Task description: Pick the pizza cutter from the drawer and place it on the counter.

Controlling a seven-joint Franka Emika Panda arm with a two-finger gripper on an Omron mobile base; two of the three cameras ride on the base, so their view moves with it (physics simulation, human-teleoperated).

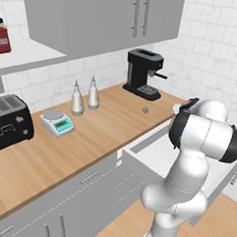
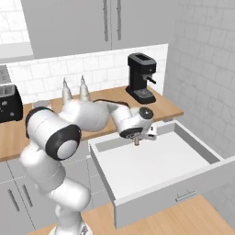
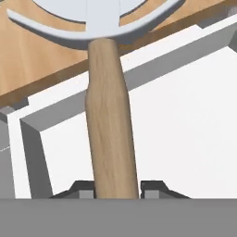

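Note:
The pizza cutter (image 3: 111,129) lies crosswise in my gripper (image 3: 118,187). Its tan wooden handle is clamped between the two dark fingertips (image 3: 83,187), and its pale grey wheel is at the top of the hand view. The gripper (image 2: 137,139) is shut on the handle and hangs over the back part of the open drawer (image 2: 156,170), close to the counter (image 2: 167,109) edge. The drawer's white inside lies bare below the cutter. In the left base view my own arm covers most of the hand, and the drawer (image 1: 150,154) stands pulled out beside the counter (image 1: 90,136).
On the counter stand a black coffee machine (image 1: 144,72), two pale shakers (image 1: 85,96), a small kitchen scale (image 1: 57,121) and a black toaster (image 1: 9,122). A tiny grey lump (image 1: 145,110) lies near the counter's front edge. Grey wall cabinets (image 1: 101,16) hang above.

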